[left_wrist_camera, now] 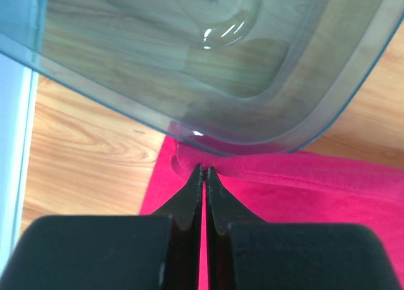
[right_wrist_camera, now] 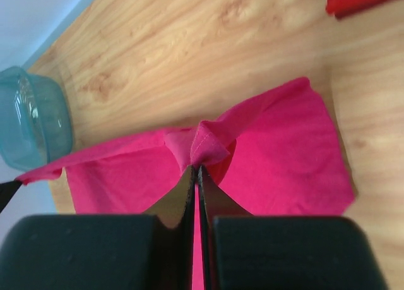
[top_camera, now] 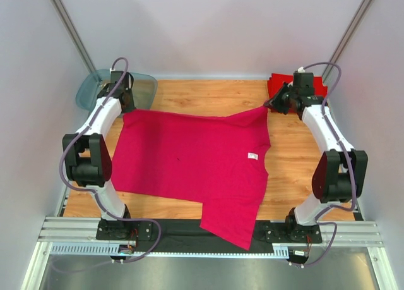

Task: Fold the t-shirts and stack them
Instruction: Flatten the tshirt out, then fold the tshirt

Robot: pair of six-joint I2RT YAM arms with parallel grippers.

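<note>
The magenta-pink t-shirt (top_camera: pixel 189 157) lies spread flat and unfolded across most of the wooden table (top_camera: pixel 208 94). Its hem is to the left and its neck to the right, where the small white neck label (top_camera: pixel 252 156) shows. One sleeve trails off the near edge onto the black strip (top_camera: pixel 183 230) between the arm bases. The other sleeve reaches to the far right.

The left gripper (top_camera: pixel 124 108) is at the shirt's far-left corner. In its wrist view the jaws are pressed together, with a fold of the pink hem pinched at the tips (left_wrist_camera: pixel 203 170). The right gripper (top_camera: pixel 271 105) is at the far-right sleeve. Its jaws are likewise closed tight on a bunched peak of pink cloth (right_wrist_camera: pixel 196 170), and the fabric puckers around the tips.

Folded red cloth (top_camera: pixel 276 83) sits in the far-right corner, just beyond the right gripper and partly hidden by it. The translucent blue-grey plastic tub (top_camera: pixel 91 89) stands in the far-left corner, its rim just beyond the left gripper's pinch.
</note>
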